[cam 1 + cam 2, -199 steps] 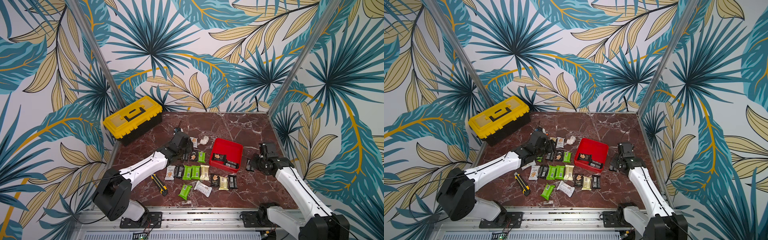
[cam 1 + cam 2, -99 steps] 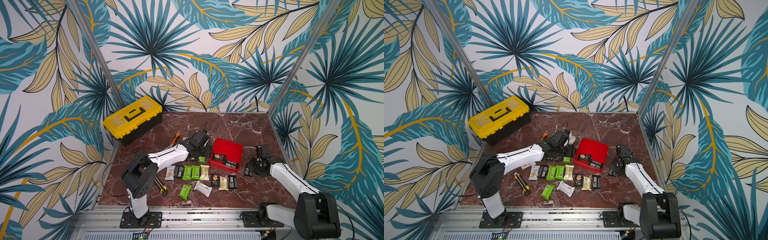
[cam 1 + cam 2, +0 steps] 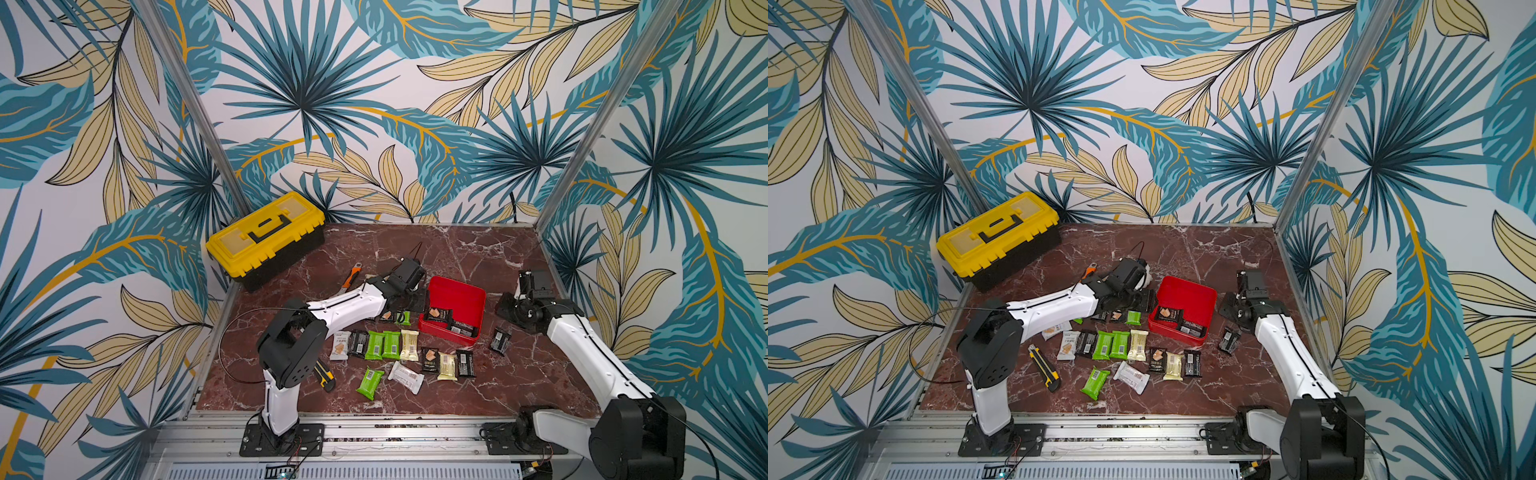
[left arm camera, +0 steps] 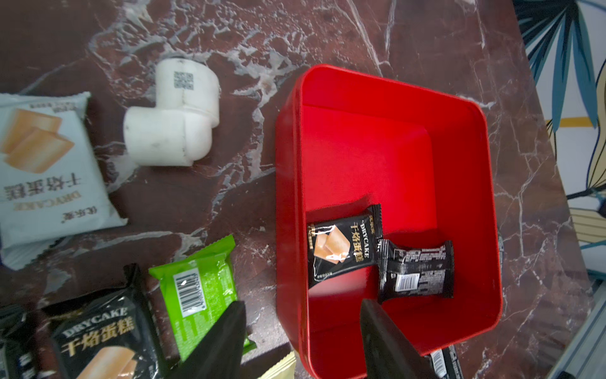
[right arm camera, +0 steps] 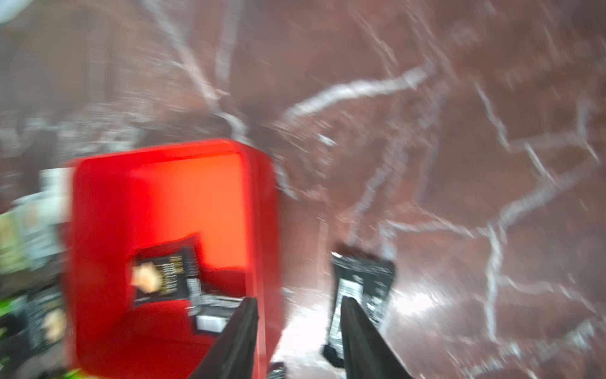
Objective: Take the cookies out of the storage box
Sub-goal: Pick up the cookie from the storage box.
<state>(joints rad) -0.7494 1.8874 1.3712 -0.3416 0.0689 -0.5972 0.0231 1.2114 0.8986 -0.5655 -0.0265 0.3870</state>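
Two black cookies (image 4: 342, 249) lie inside the storage box (image 4: 377, 147); the rest are spread on the table (image 4: 360, 32) beside it. Task not done yet. My left hand (image 4: 302, 303) is released, straddling the box wall. My right hand (image 5: 299, 299), also released, hangs above a black packet (image 5: 360, 285) outside.

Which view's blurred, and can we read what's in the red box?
Right wrist view: heavy motion smear, the storage box and marble veins streaked, white glare on the table beside it. Left wrist view: sharp, two black cookies in the box legible down to the print. Both top views: crisp, evenly lit, print too small to read.
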